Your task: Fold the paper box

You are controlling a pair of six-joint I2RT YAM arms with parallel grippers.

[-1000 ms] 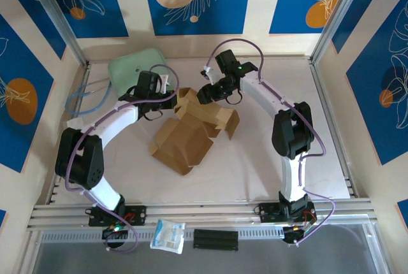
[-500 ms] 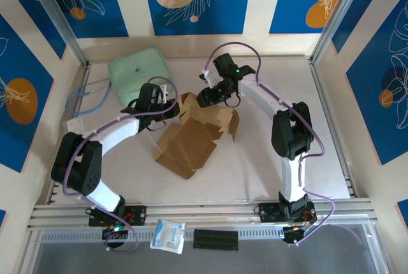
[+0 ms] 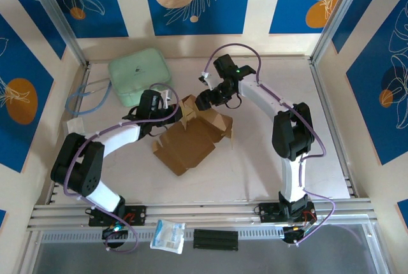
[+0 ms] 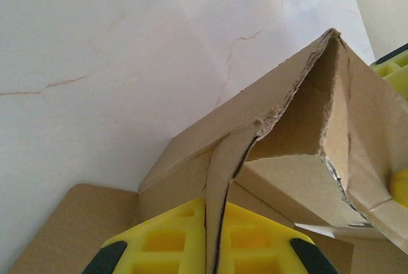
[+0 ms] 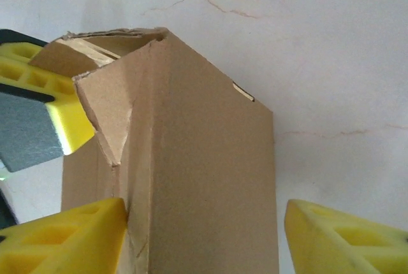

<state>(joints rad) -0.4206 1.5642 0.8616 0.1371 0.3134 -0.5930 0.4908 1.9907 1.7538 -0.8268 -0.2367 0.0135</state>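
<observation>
A pale counter carries the paper box near its middle, between the two arms, with a mint-green pouch well apart at the far left. The left pincer is clenched on a thin upright flap at the box's far end. The right pincer is released and straddles a raised panel, one pad touching the card and the other clear of it. To fold well here, the left should probably hold its flap steady as an anchor while the right presses the panel over along its crease, slowly, so the card bends rather than tears. The box is plain brown card, partly raised at the far end and flat toward the near end, with rough, frayed edges at the corners.
</observation>
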